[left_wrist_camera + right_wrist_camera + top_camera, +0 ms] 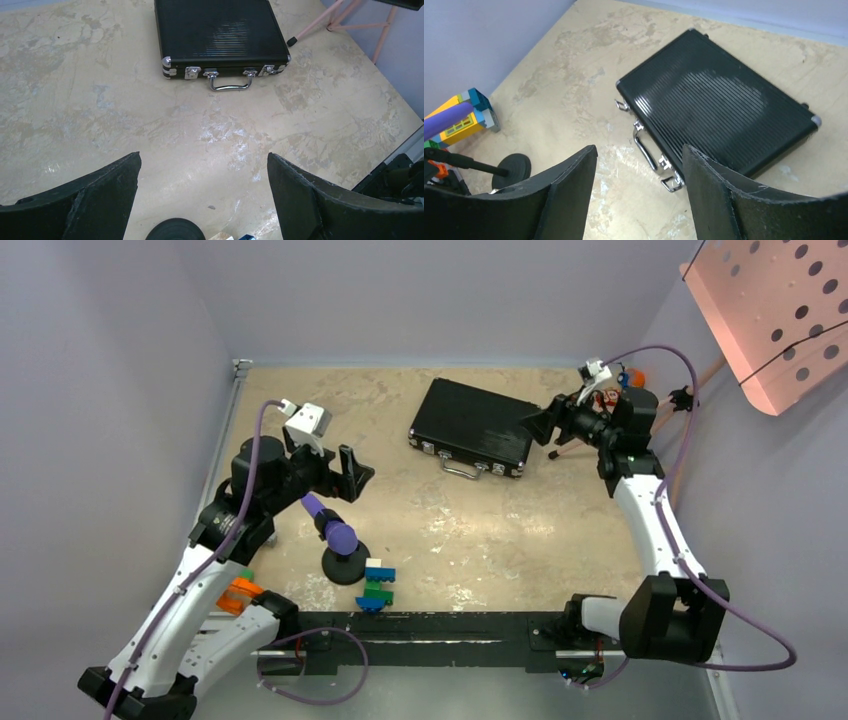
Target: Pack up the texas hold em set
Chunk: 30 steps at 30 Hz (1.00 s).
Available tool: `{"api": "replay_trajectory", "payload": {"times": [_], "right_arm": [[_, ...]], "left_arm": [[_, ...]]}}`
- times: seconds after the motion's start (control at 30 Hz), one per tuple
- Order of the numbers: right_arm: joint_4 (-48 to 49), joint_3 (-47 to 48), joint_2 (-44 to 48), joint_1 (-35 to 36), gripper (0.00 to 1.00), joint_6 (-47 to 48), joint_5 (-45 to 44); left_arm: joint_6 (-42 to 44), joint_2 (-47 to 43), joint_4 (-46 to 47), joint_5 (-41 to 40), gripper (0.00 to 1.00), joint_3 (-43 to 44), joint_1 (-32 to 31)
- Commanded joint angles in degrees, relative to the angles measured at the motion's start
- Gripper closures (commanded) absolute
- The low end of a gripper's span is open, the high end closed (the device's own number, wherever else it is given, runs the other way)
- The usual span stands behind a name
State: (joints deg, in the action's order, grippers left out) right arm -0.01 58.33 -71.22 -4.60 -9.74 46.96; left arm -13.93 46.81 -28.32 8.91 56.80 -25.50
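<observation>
The black hard case [470,427] lies flat on the table with its lid down, and its silver handle [230,85] and latches face the arms. It also shows in the left wrist view [220,35] and the right wrist view [719,110]. One latch [670,184] near my right gripper seems flipped out. Chips, cards and buttons are out of view. My left gripper [355,472] is open and empty, well short of the case to its right [204,160]. My right gripper [540,423] is open and empty, hovering at the case's right end [640,150].
A purple-tipped object on a black round base [342,545] stands under my left gripper, with a toy-brick figure [378,585] beside it. A pink perforated board [780,310] on a pink stand [345,15] is at the back right. Walls close in the left, back and right.
</observation>
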Motion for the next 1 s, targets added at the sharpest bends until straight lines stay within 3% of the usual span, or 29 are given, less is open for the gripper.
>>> {"api": "replay_trajectory", "payload": {"times": [0.0,0.2,0.43,0.63,0.97], "right_arm": [[-1.90,-3.69,3.60,2.01,0.35,0.27,-5.91],[-7.00,-5.22,7.10,9.12,0.40,-0.47,-16.02],[-5.55,-10.73,9.17,14.46,0.53,-9.39,-26.38],[-3.88,-13.52,6.38,18.82,0.66,-13.53,-35.97],[4.35,-16.12,0.11,25.62,0.78,-17.01,-47.26]], "left_arm": [[-0.30,-2.00,1.79,-0.51,0.00,1.02,0.27],[-0.15,-3.93,1.09,-3.05,0.00,0.40,0.27],[-0.22,-3.01,0.19,-4.06,0.00,0.19,0.18],[-0.22,-1.38,0.04,-4.58,0.00,0.22,0.18],[-0.63,1.16,0.02,-3.86,0.01,0.35,0.18]]}}
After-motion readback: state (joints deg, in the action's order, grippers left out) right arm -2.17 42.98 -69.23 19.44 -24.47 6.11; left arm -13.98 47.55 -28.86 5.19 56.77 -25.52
